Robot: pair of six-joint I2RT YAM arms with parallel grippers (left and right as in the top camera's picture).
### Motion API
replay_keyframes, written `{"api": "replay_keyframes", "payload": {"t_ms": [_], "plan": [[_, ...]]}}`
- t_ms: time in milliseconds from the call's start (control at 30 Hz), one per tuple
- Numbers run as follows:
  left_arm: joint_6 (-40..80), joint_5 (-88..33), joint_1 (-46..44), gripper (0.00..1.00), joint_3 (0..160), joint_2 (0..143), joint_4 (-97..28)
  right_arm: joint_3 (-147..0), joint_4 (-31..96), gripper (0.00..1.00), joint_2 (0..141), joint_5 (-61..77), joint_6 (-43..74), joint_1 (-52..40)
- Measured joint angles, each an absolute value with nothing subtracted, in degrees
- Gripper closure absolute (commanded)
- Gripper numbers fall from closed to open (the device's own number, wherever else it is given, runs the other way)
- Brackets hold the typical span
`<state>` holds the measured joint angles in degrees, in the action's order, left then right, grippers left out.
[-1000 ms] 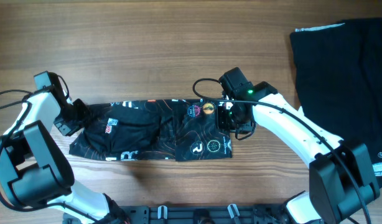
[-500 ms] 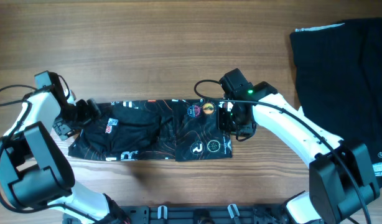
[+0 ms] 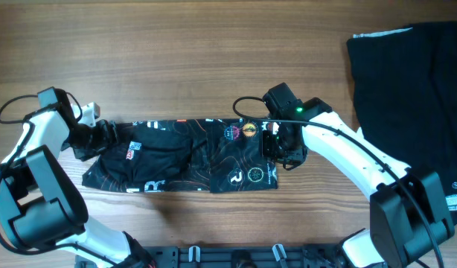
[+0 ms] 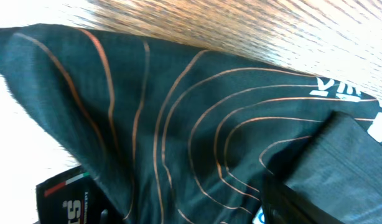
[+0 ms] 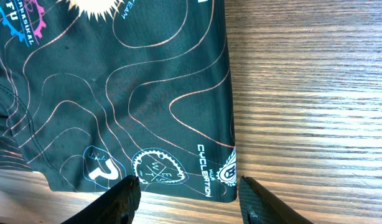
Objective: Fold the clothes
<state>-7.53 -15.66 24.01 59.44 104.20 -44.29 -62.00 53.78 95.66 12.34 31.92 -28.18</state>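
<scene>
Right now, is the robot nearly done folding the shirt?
Partly. The shirt is already folded into a long strip. The left gripper is at its left end, the right gripper open over its right end. Left: folding the strip shorter, and a second dark cloth lies flat on the right.

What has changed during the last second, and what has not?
The left arm carried its jaws slightly inward onto the black jersey at its left end. They have not gripped it yet. The right arm, jaws open at the jersey's right edge, the jersey and the black cloth at far right stayed put.
</scene>
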Motion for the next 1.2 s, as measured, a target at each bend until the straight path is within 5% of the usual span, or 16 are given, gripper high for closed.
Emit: {"api": "replay_keyframes", "payload": {"t_ms": [300, 533, 900, 1200], "plan": [[-2.9, -14.7, 24.0, 0.96, 57.6, 104.1, -43.9, -62.0, 53.8, 0.43, 95.7, 11.9, 31.9, -28.2], [2.1, -14.0, 23.9, 0.96, 59.0, 105.1, -46.0, -62.0, 53.8, 0.43, 95.7, 11.7, 31.9, -28.2], [7.0, -7.0, 24.5, 0.96, 83.7, 109.6, -73.4, -62.0, 53.9, 0.43, 95.7, 9.2, 28.2, -17.8], [7.9, -11.7, 6.5, 0.96, 84.0, 109.6, -82.9, -62.0, 53.8, 0.42, 95.7, 8.0, 25.2, -15.7]]}}
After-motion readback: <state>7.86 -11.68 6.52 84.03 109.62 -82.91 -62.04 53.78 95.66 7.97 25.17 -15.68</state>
